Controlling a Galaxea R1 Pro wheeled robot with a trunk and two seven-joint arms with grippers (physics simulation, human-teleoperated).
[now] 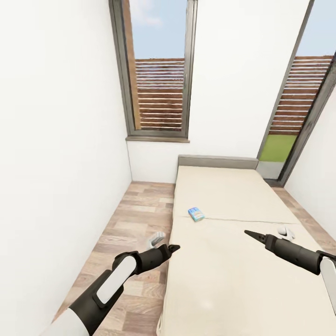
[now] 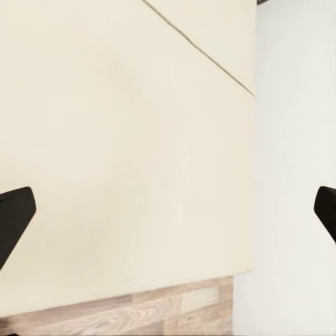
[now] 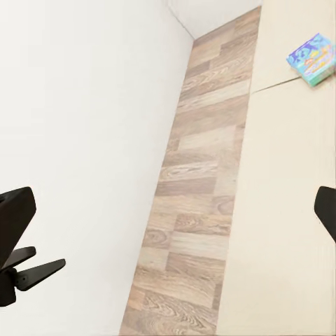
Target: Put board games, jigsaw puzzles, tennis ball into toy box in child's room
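Now, the blue board game [image 1: 196, 213] lies flat on the beige mattress of the bed [image 1: 224, 261], near its left edge and beside a crease across the cover, ahead of both claws and between their lines of reach. It looks a small, stiff, light carton with smooth printed faces, likely slippery on top, so pinching across its short sides at the edges seems the safer hold. The left gripper [image 1: 173, 248] hovers over the bed's near left edge, the right gripper [image 1: 248, 233] over the mattress, nearer the box; the wrist views show both spread wide with nothing between the fingers. Wood-plank floor [image 1: 135, 219] runs alongside.
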